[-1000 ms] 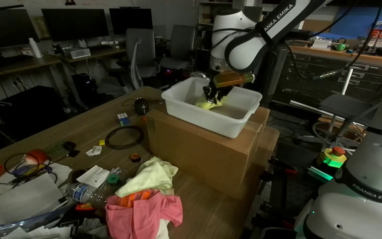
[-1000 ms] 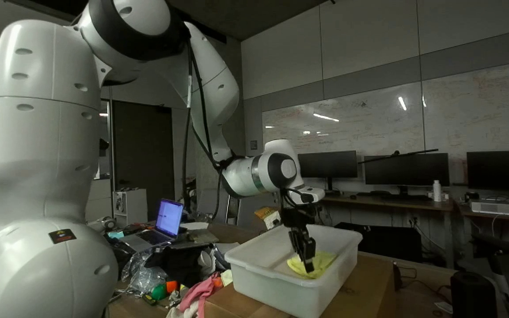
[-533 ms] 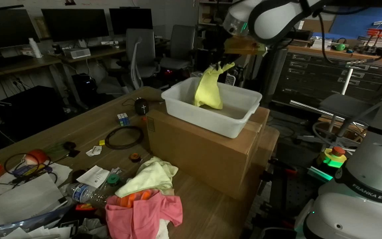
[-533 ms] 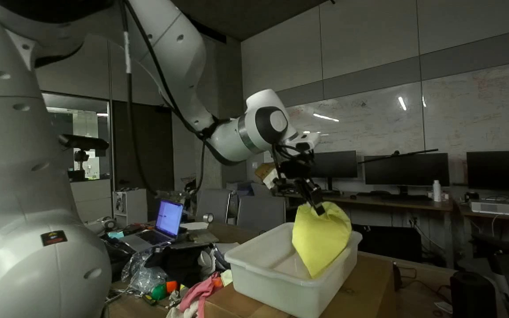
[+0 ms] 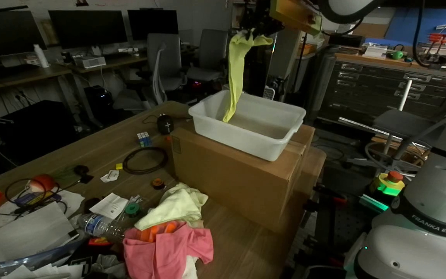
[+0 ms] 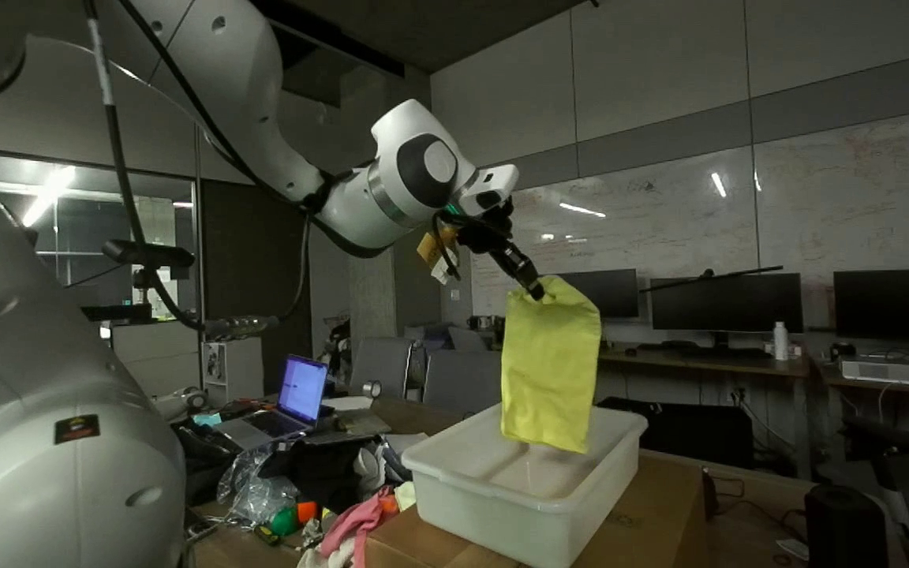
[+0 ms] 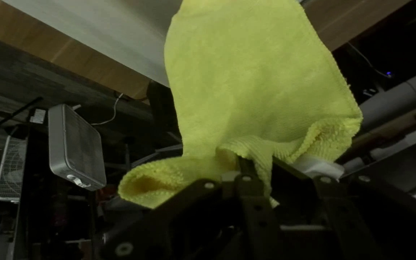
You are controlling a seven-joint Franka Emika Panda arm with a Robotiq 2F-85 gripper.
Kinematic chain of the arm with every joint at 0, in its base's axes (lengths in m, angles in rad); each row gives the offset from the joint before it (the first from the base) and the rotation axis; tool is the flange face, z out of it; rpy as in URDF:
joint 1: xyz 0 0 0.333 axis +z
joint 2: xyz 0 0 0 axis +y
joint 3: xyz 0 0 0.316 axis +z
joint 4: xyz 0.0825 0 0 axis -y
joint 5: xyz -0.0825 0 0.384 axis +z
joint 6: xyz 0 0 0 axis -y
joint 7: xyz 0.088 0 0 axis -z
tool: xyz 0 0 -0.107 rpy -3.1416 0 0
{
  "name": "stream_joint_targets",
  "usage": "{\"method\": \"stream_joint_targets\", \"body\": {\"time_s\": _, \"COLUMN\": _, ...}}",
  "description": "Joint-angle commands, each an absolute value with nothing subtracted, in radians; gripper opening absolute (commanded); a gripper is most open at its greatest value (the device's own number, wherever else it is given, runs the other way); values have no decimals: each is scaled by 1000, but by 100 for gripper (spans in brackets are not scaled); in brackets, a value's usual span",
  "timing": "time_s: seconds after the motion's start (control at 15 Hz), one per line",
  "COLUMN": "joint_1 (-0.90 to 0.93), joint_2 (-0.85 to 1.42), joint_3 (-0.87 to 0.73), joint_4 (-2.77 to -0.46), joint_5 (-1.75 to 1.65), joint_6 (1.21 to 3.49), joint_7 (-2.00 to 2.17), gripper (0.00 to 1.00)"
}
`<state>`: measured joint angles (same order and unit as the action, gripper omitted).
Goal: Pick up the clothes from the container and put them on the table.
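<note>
Now we see the limp bright-yellow cloth (image 6: 551, 371) hanging over the white rectangular plastic container (image 5: 238, 141), its bunched upper end clamped between the fingers of the black gripper (image 7: 260, 162), open air on either side; whether its lower edge sits below the rim we cannot tell. Under the container we find the brown cardboard box (image 5: 227, 178), a narrow ledge of its top showing along one edge. Lower down, we make out the wooden table (image 5: 242, 248), where a pink cloth (image 5: 168, 248) and a pale yellow-green cloth (image 5: 180, 205) lie heaped, a stretch of wood between them and the table's edge.
</note>
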<state>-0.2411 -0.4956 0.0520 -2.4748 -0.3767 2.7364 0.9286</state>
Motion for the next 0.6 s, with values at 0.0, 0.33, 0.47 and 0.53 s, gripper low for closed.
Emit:
{"method": "stream_joint_targets", "body": {"time_s": 0.0, "joint_1": -272, "joint_2": -533, "joint_3": 120, "joint_4": -2484, "joint_5": -313, "joint_6": 2800, "joint_7": 952, "gripper": 3}}
{"method": "stream_joint_targets", "body": {"time_s": 0.33, "joint_1": -106, "joint_2": -492, "joint_3": 138, "joint_4": -2459, "joint_5": -183, "joint_6": 2712, "joint_7": 740, "gripper": 3}}
{"method": "stream_joint_targets", "body": {"time_s": 0.47, "joint_1": -53, "joint_2": -472, "joint_3": 166, "joint_4": -2441, "joint_5": -146, "joint_6": 2648, "joint_7": 677, "gripper": 3}}
{"method": "stream_joint_targets", "body": {"time_s": 0.53, "joint_1": -21, "joint_2": -462, "joint_3": 171, "joint_4": -2434, "joint_5": -126, "joint_6": 2623, "joint_7": 641, "gripper": 3}}
